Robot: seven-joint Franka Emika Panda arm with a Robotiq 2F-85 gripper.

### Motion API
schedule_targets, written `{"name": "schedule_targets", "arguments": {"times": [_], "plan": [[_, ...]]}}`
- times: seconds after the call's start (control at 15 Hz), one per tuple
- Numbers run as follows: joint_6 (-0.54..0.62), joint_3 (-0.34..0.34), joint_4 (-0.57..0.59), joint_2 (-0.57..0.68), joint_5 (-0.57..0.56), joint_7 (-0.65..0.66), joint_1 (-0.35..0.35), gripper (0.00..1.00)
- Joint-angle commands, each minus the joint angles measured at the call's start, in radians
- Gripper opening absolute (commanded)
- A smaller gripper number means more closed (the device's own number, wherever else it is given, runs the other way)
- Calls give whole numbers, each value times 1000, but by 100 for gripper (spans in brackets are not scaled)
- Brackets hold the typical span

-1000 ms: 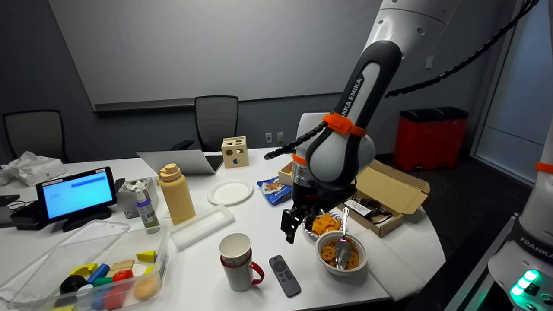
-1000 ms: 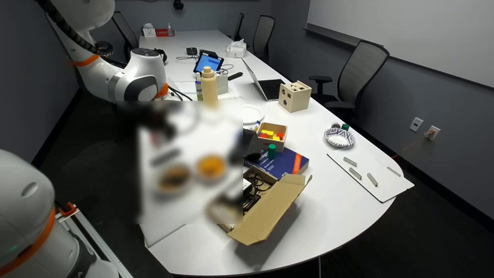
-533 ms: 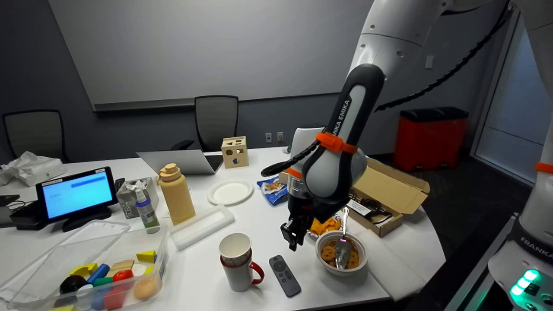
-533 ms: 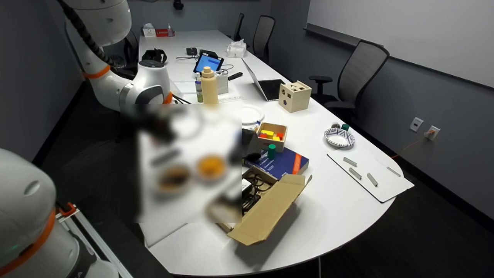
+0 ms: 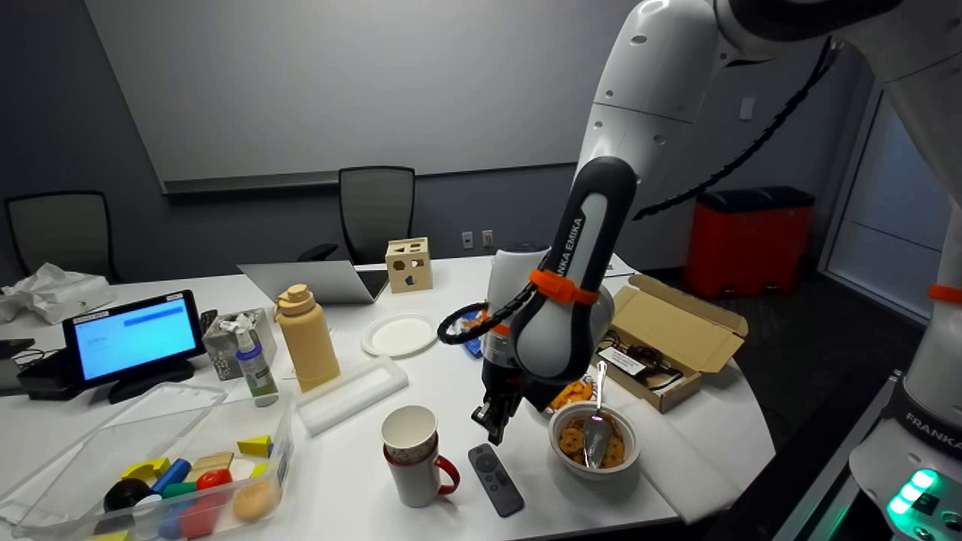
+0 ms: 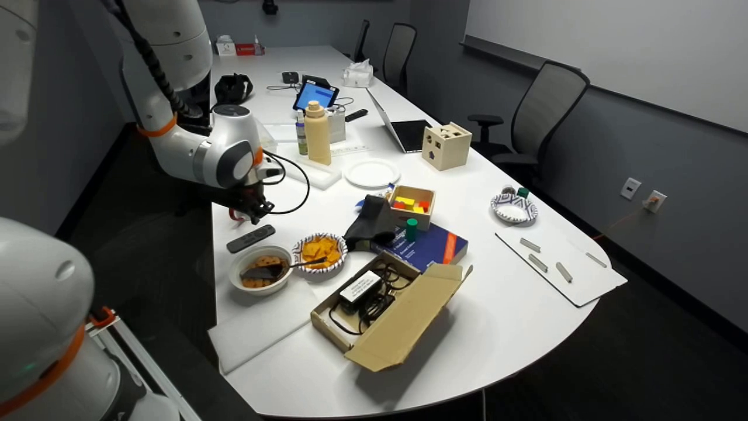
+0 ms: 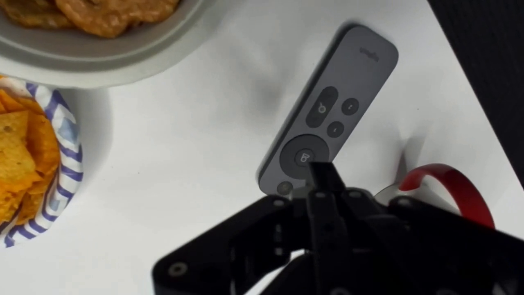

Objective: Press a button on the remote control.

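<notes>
Grey walls (image 5: 263,225) and a wide whiteboard (image 5: 376,83) stand well behind the fingers (image 7: 325,176), and a white table (image 6: 514,327) spreads out beneath them. Over it bends the pale arm (image 5: 639,98), ending in a dark gripper (image 5: 492,430) whose fingers are brought together, holding nothing. Well apart from them, on one side, lies an open box (image 6: 409,327); on the other side, also well apart, are a clear tub (image 5: 280,451) and an upright tan bottle (image 5: 307,338). On the box's side, nearer the fingers, stands a cookie bowl (image 7: 135,69) with a spoon (image 5: 597,436) leaning in it, and beside that a striped chip bowl (image 7: 67,127). Two stacked mugs (image 5: 412,473) stand just beside the fingers, crowding that side, the lower one's red handle (image 7: 454,184) turned inward. Just under the fingers lies the remote (image 7: 333,102), flat, one end below them and the rest running away toward the table's edge; whether they touch it I cannot tell. It is a slim, dark grey bar with rounded corners and darker buttons (image 7: 350,106): a ring (image 7: 290,157), partly hidden by the fingers in the wrist view, a long oval (image 7: 316,116), two small discs (image 7: 335,129), and another disc (image 7: 285,188) at the end nearest the fingers. Small lettering (image 7: 369,54), too blurred to read, marks the far end.
</notes>
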Motion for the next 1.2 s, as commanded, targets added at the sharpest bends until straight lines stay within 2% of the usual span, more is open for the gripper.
{"name": "schedule_targets", "arguments": {"times": [0.0, 0.8, 1.13], "plan": [[12, -33, 80, 80, -46, 25, 42, 0], [-6, -92, 184, 185, -57, 42, 121, 0], [-49, -197, 210, 215, -66, 97, 225, 0]]}}
